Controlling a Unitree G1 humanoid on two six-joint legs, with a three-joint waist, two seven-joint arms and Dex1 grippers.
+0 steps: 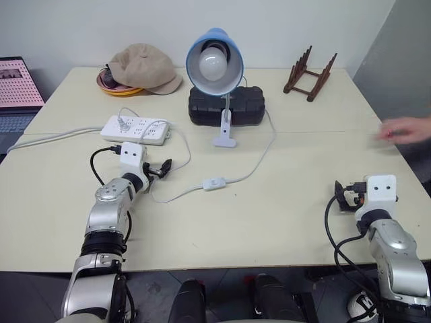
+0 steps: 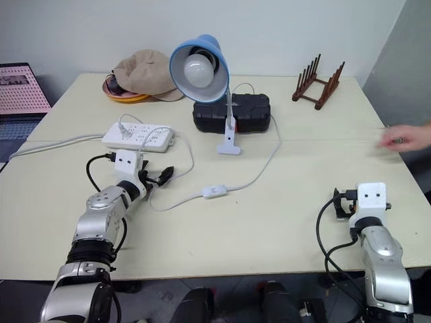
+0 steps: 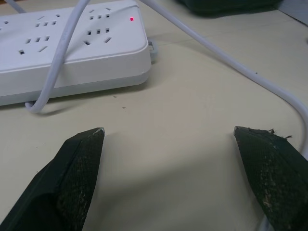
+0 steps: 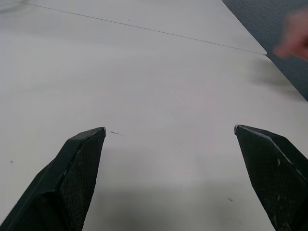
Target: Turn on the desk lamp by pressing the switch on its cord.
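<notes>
- Cream table (image 1: 269, 222) carries everything.
- Left gripper (image 3: 168, 144) and right gripper (image 4: 168, 139) hover wide apart, empty.
- Switch (image 1: 214, 183) lies on its cord (image 1: 259, 165), just right of the left gripper.
- Power strip (image 1: 137, 129) and desk lamp (image 1: 215, 64) stand beyond.

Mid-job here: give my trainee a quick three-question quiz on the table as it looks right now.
1. True or false: the desk lamp is already lit.
2. Which gripper is nearer the switch: A left gripper, B right gripper?
3. Fill in: the cord runs from the switch toward the lamp's ____ base.

Key: 1 false, the bulb is dark. 2 A. 3 clip.
</notes>
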